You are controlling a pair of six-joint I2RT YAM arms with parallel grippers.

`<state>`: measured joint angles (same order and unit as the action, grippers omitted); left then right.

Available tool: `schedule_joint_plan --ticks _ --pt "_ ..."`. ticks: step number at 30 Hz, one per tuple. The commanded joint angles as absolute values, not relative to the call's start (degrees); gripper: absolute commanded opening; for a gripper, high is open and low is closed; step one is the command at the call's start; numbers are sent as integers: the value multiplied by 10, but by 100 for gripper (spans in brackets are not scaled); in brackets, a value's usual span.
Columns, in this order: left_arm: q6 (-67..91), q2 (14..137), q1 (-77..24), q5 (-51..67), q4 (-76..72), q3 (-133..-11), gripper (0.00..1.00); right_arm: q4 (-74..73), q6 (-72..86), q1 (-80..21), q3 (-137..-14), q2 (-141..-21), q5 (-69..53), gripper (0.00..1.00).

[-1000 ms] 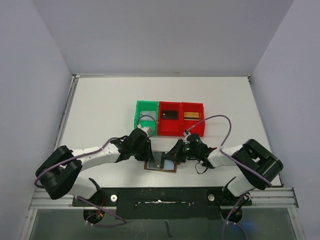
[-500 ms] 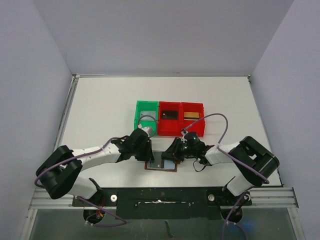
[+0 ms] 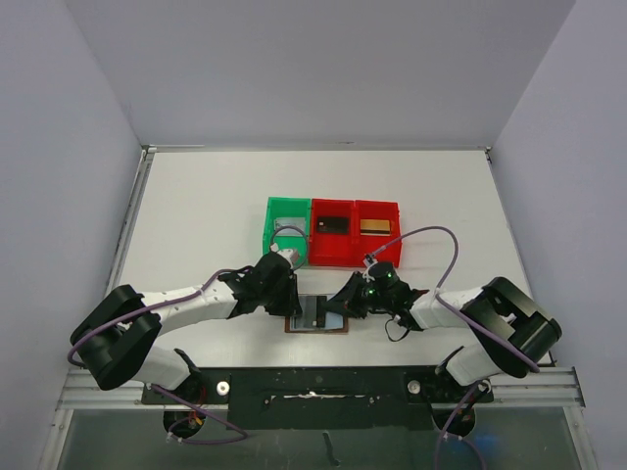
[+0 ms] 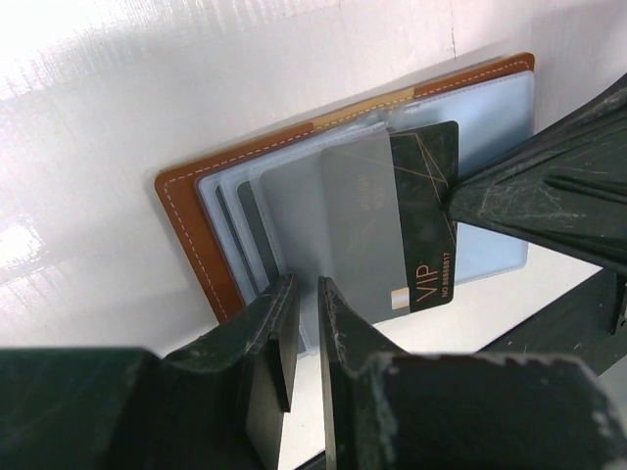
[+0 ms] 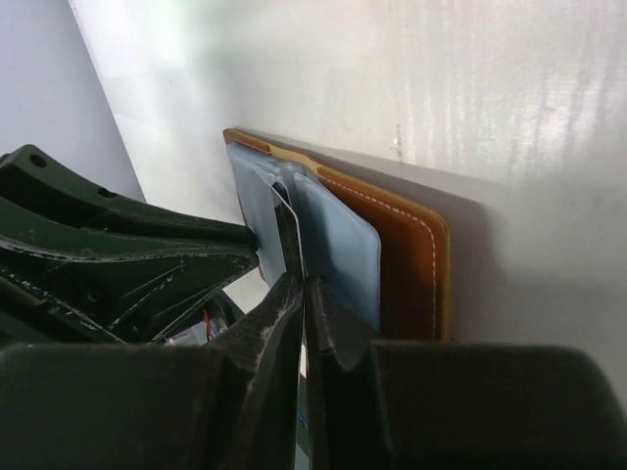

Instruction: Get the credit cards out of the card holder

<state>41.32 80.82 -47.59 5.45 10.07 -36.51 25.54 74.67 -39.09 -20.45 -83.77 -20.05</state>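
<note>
White table [image 3: 216, 196] bears open brown card holder [image 4: 196, 230], black card [image 4: 426, 215] protruding.

Surface: white flat table [image 3: 196, 215], walls at left, right & far sides. Items lying directly on it:
1) brown leather bifold card holder [image 3: 304, 326], open & flat, near edge, approx. centre.
2) green plastic bin [image 3: 272, 230], mid-table, just far of holder.
3) two red plastic bins [image 3: 333, 257], butted to green bin's right side; all three form one left-right row.
</note>
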Motion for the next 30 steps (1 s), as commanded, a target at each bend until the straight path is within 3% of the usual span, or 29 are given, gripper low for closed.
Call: schedule_joint_plan --ticks 1,3,7,13,19,30 --pt "400 810 -482 42 129 -374 14 255 726 -381 -217 -826 -215 5" --pt "395 808 -484 38 137 -394 15 256 725 -380 -221 -834 -218 5" --pt "389 785 -486 29 153 -427 25 263 729 -380 -227 -848 -222 5" --pt "359 781 -487 89 141 -477 33 260 732 -380 -221 -846 -218 5" --pt "342 835 -488 104 162 -484 32 252 727 -376 -220 -847 -219 5" --pt "347 891 -489 79 182 -459 17 263 733 -374 -219 -849 -224 8"
